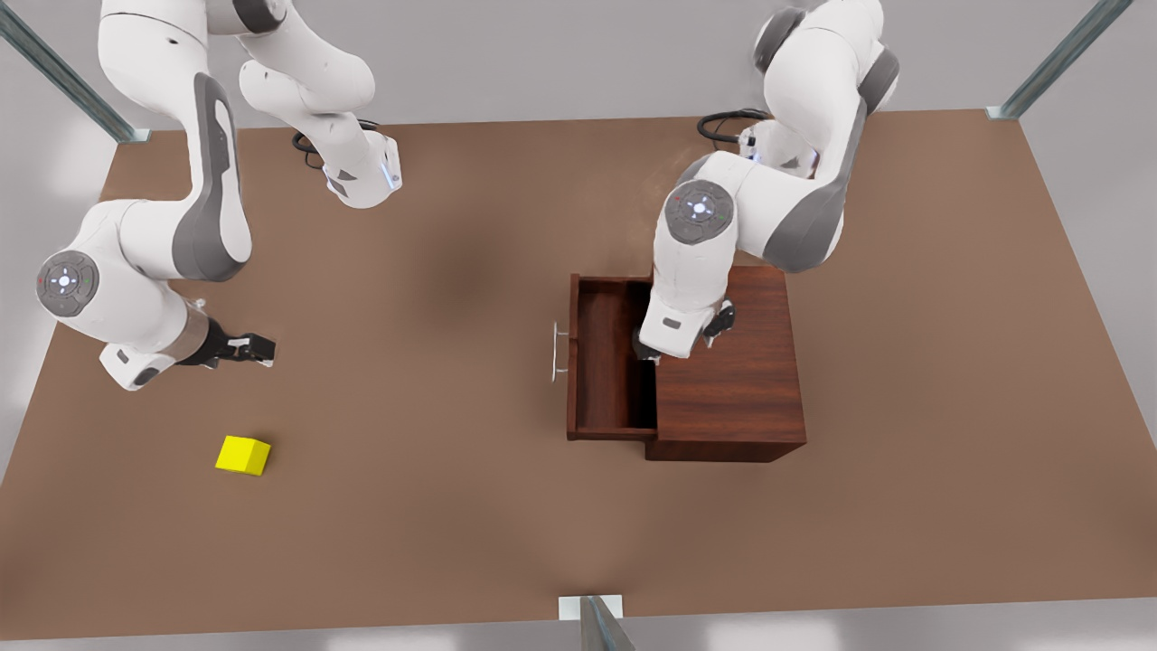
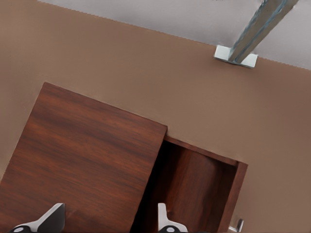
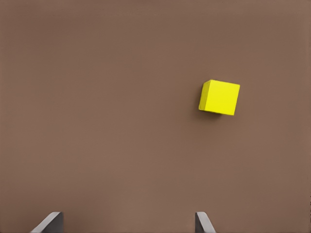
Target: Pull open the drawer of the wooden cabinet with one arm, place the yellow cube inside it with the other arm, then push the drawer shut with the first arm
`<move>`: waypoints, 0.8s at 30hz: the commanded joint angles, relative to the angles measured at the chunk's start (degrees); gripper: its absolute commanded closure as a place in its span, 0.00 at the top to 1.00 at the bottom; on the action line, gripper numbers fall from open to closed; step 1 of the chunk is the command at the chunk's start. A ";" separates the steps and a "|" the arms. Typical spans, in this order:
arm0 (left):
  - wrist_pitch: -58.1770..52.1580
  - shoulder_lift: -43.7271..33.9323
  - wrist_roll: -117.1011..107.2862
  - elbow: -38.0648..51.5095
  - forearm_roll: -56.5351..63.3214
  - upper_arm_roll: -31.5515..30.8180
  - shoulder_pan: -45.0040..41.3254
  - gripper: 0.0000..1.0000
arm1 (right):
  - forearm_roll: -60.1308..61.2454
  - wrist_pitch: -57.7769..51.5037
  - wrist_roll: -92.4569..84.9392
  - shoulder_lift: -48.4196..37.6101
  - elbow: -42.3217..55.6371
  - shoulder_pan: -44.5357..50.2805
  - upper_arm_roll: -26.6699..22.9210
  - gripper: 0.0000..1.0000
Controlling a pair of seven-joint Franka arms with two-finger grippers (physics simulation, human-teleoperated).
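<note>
Spanning the whole scene was a brown table [image 1: 506,524]. On it toward the front view's right sat the cabinet [image 1: 737,398], its drawer [image 1: 607,362] pulled out with the handle [image 1: 559,351] facing the front view's left. Above the seam between cabinet top and drawer hung the left gripper [image 1: 684,336], fingers [image 2: 165,221] spread and empty. Well apart — at the front view's left — the right gripper [image 1: 258,349] hovered open over bare table, near the cube [image 1: 243,455], not touching it.
</note>
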 commanded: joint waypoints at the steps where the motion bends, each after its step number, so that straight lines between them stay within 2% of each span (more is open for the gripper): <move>1: -5.63 -10.92 46.18 -12.99 -7.67 -0.01 12.63 1.00 | 0.15 -4.07 15.94 5.75 5.93 -2.42 -0.48 1.00; 2: 1.78 -18.94 47.85 -24.36 -7.23 1.56 13.25 1.00 | 0.06 -3.46 19.28 6.90 6.45 -4.35 -0.48 1.00; 4: 8.82 -23.87 47.94 -33.34 -7.23 1.92 13.25 1.00 | -0.03 -3.11 19.38 9.71 8.47 -4.44 -1.09 1.00; 6: 7.94 -21.06 48.11 -28.86 -7.32 1.92 12.90 1.00 | -0.11 -2.14 19.38 11.20 9.18 -5.06 -1.53 1.00; 9: 7.85 -20.18 48.20 -27.98 -7.76 2.27 13.95 1.00 | 0.15 5.41 18.85 14.02 8.56 -5.58 -1.71 1.00; 10: 7.76 -20.44 48.11 -27.89 -7.93 2.27 14.39 1.00 | 0.50 9.63 27.00 15.34 7.51 -6.37 -1.71 1.00; 12: 7.59 -20.44 48.11 -27.45 -7.93 2.36 14.48 1.00 | 0.33 10.52 45.47 15.86 7.24 -7.17 -1.71 1.00; 15: 7.59 -20.27 48.29 -27.45 -8.11 2.36 14.57 1.00 | 0.50 12.63 55.14 17.10 7.24 -8.66 -1.71 1.00; 18: 7.50 -20.27 48.29 -27.63 -8.99 2.36 14.57 1.00 | 0.41 16.23 74.56 18.50 7.07 -11.56 -1.36 1.00; 22: 7.50 -20.18 48.29 -27.71 -8.99 2.45 14.57 1.00 | 0.50 17.55 81.86 19.73 6.54 -11.91 -1.09 1.00; 24: 7.50 -20.27 48.29 -27.89 -8.99 2.45 14.57 1.00 | 0.59 20.01 91.26 21.05 6.36 -12.88 -1.09 1.00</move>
